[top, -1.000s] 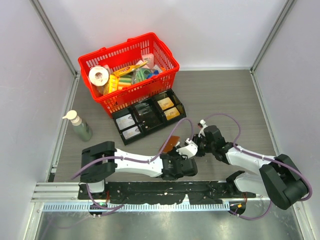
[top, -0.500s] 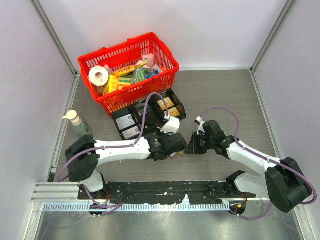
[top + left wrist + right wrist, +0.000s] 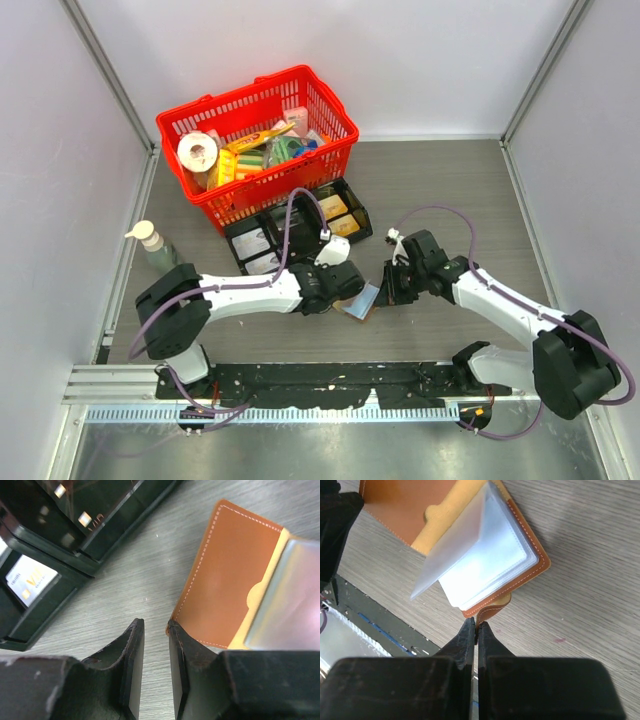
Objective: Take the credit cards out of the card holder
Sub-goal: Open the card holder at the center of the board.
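Observation:
The card holder (image 3: 362, 301) is held open just above the table between my two grippers. In the left wrist view its brown flap (image 3: 230, 575) lies flat, with a pale blue-grey face to the right of it. In the right wrist view the card holder (image 3: 530, 575) shows pale, translucent leaves lifted at one edge. I cannot tell the credit cards apart from these leaves. My right gripper (image 3: 478, 626) is shut on the holder's small brown tab; it also shows in the top view (image 3: 392, 290). My left gripper (image 3: 155, 630) is slightly open and empty, one fingertip at the flap's corner; it also shows in the top view (image 3: 345, 285).
A black divided tray (image 3: 297, 232) holding cards stands just behind the left gripper; it also shows in the left wrist view (image 3: 60, 555). A red basket (image 3: 258, 140) full of goods is behind it. A pump bottle (image 3: 160, 255) stands at the left. The black base rail runs along the near edge.
My left gripper moved a short way to the card holder's left side. The card holder went from standing brown side out to being held open with its pale face up.

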### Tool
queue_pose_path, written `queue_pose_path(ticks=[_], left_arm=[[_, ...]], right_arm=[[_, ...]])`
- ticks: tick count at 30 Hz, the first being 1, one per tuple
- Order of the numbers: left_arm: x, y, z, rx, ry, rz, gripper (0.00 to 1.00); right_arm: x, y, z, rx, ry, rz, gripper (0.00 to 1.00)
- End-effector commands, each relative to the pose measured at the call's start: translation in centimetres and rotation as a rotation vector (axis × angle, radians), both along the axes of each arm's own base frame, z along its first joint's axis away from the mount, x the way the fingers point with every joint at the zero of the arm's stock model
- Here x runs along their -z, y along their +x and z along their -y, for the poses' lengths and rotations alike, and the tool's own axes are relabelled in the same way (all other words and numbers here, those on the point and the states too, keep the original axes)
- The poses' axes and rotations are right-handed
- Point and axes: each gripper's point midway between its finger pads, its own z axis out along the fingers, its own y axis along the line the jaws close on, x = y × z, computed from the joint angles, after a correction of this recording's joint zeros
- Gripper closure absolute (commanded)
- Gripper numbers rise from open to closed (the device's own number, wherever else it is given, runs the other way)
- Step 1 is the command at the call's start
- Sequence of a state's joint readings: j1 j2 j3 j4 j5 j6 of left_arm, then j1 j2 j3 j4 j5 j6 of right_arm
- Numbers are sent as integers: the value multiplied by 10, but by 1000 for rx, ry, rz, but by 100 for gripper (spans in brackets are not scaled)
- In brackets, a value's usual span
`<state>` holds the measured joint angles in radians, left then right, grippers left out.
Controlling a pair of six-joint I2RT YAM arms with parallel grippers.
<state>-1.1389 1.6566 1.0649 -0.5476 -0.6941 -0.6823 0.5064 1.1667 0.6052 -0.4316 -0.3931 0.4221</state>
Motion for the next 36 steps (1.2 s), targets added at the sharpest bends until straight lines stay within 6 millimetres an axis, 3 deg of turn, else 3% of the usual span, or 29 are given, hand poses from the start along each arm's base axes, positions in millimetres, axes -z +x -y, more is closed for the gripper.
queue_pose_path(ticks=[1, 9, 11, 15, 18, 21, 23, 26, 29, 36], left_arm=[[21, -9, 9, -3, -49, -74, 70], [51, -31, 19, 46, -53, -228, 74], [54, -34, 20, 46, -66, -250, 75], [57, -39, 24, 45, -100, -276, 77], [54, -43, 31, 49, -146, -292, 78], [51, -44, 33, 34, -181, -299, 79], [50, -43, 34, 20, -210, -307, 80], [51, -44, 35, 4, -240, -322, 81], [52, -45, 36, -5, -262, -335, 82], [55, -47, 35, -20, -285, -352, 82]], right_arm=[[-4, 12, 8, 16, -69, 17, 99], [2, 48, 31, 138, -261, 47, 95], [4, 59, 43, 187, -331, 65, 91], [0, 76, 58, 258, -418, 121, 69], [-15, 90, 54, 273, -394, 176, 61], [-47, 98, 36, 284, -253, 265, 58], [-68, 97, 19, 273, -125, 310, 58], [-82, 90, 9, 267, -19, 344, 58], [-76, 86, 6, 261, 12, 337, 61], [-30, 74, -5, 230, 22, 200, 61]])
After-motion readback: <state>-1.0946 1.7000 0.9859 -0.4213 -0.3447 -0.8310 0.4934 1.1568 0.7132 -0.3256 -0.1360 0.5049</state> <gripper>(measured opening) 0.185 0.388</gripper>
